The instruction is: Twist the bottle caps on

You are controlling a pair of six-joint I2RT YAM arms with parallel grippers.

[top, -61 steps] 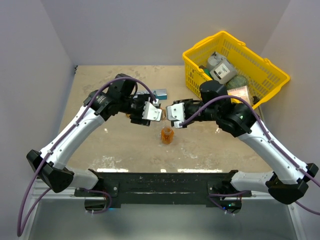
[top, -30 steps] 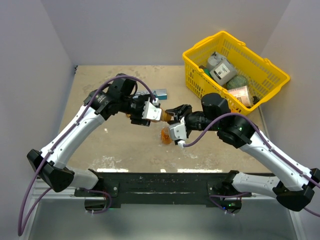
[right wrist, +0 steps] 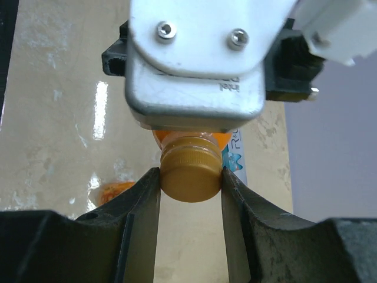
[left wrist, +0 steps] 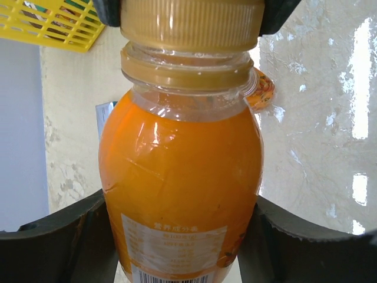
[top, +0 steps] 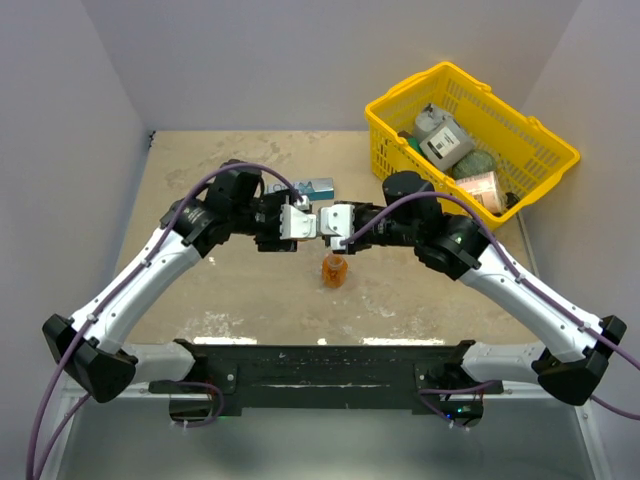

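From above, the left gripper (top: 308, 222) and the right gripper (top: 328, 230) faced each other nose to nose over the middle of the table (top: 250, 290), a little nearer its far edge. The held bottle (top: 318, 226) lay sideways between them, clear of the surface. How tightly either pair of fingers sat could not be read from there. The second bottle (top: 334, 270) stood upright on the table just toward the near edge from that spot, apart from both grippers. A blue-and-white box (top: 312, 187) lay just beyond the grippers toward the far edge, and a yellow basket (top: 470, 130) holding packaged goods sat at the far right corner. In the left wrist view, the left gripper's two dark fingers (left wrist: 65, 236) pressed against either side of the held bottle's orange body, drawn in to its width. The cap (left wrist: 191, 23) sat on the neck above the collar ring, pinched from both sides by the other arm's dark fingertips. In the right wrist view, the right gripper's fingers (right wrist: 141, 218) were set against the ribbed cap, touching it left and right. The left gripper's metal body lay just behind it, and the second bottle showed as an orange blur on the table beyond.
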